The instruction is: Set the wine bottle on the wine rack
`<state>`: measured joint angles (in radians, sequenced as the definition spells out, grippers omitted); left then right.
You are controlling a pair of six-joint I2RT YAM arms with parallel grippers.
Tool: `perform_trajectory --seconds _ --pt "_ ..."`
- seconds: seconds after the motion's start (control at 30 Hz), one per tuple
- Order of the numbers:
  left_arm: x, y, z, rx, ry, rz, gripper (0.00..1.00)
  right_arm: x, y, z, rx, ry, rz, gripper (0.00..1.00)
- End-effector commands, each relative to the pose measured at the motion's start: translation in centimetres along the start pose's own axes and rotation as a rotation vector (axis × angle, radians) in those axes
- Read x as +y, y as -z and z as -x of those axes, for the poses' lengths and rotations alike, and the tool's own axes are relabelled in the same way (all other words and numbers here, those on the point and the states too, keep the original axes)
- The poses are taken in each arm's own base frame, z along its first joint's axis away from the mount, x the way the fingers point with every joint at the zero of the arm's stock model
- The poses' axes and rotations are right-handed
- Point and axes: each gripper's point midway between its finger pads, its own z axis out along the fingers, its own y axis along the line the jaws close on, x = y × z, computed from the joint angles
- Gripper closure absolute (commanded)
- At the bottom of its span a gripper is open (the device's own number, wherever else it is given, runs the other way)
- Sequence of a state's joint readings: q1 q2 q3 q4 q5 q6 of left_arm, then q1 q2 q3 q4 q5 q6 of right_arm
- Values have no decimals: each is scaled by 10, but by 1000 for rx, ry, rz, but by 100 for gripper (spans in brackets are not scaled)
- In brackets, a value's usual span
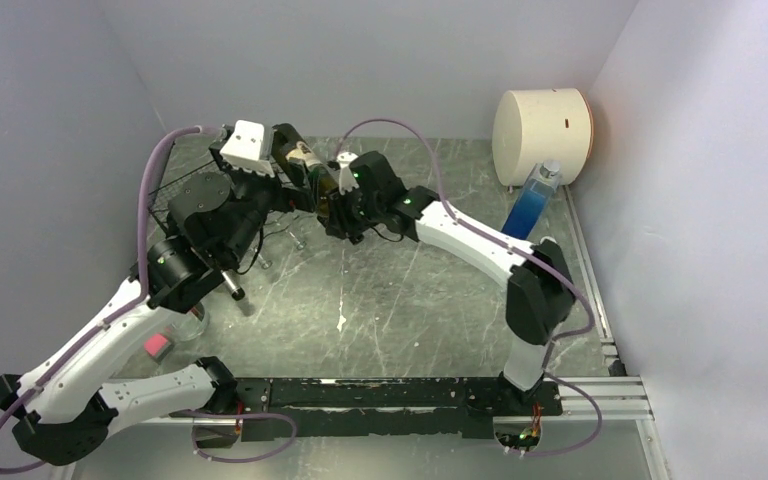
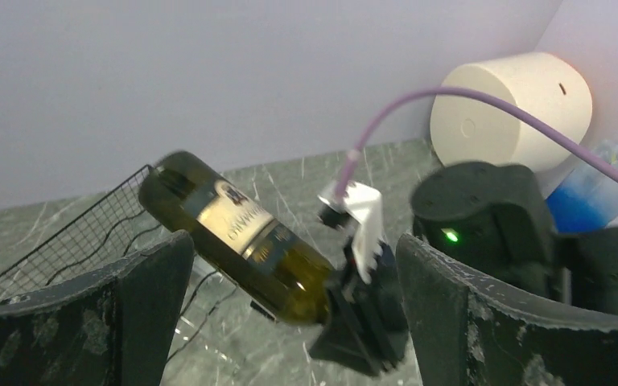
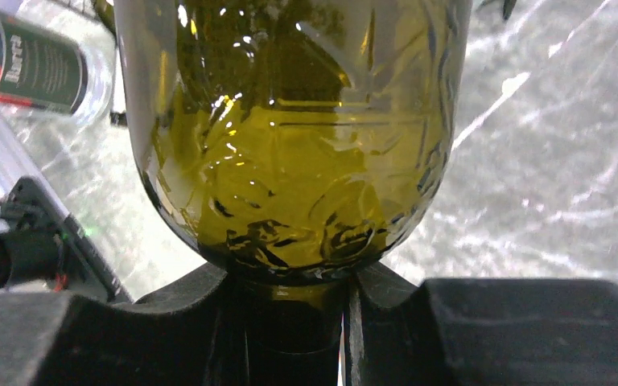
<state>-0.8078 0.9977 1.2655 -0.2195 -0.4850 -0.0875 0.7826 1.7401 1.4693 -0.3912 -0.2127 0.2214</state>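
Tabletop (image 1: 410, 300), wine rack (image 2: 72, 237) seemingly obscured, wine bottle (image 3: 290, 161) cropped

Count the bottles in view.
3: the wine bottle in the right tool; a blue bottle by the right wall; a dark-labelled clear one near the left arm. The arms may hide more.

The grey-green marbled desk (image 1: 400, 300) carries the black wire wine rack (image 2: 64, 245) at far left, a cream cylinder (image 1: 542, 135) and a blue-liquid bottle (image 1: 533, 205) at far right.
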Motion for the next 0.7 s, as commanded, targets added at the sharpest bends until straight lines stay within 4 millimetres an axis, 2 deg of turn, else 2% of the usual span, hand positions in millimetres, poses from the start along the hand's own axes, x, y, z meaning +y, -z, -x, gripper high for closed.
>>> perform_trajectory --seconds 0.0,0.27,0.3,0.4,0.53,0.67 --pt "4 19 0 41 17 -23 1 7 -11 80 -218 70 -26 100" --pt "7 30 2 40 17 -37 1 -8 -46 97 -180 98 -105 100" --pt "8 31 4 38 17 -34 1 -13 -57 91 -158 99 -117 100" --pt "11 33 5 37 14 -26 1 -20 -73 85 -110 119 -132 100" --pt "11 32 0 35 7 -25 1 -24 -83 83 -85 143 -142 100" --pt "11 27 -5 60 -3 -15 1 -28 -92 86 -81 152 -154 95"
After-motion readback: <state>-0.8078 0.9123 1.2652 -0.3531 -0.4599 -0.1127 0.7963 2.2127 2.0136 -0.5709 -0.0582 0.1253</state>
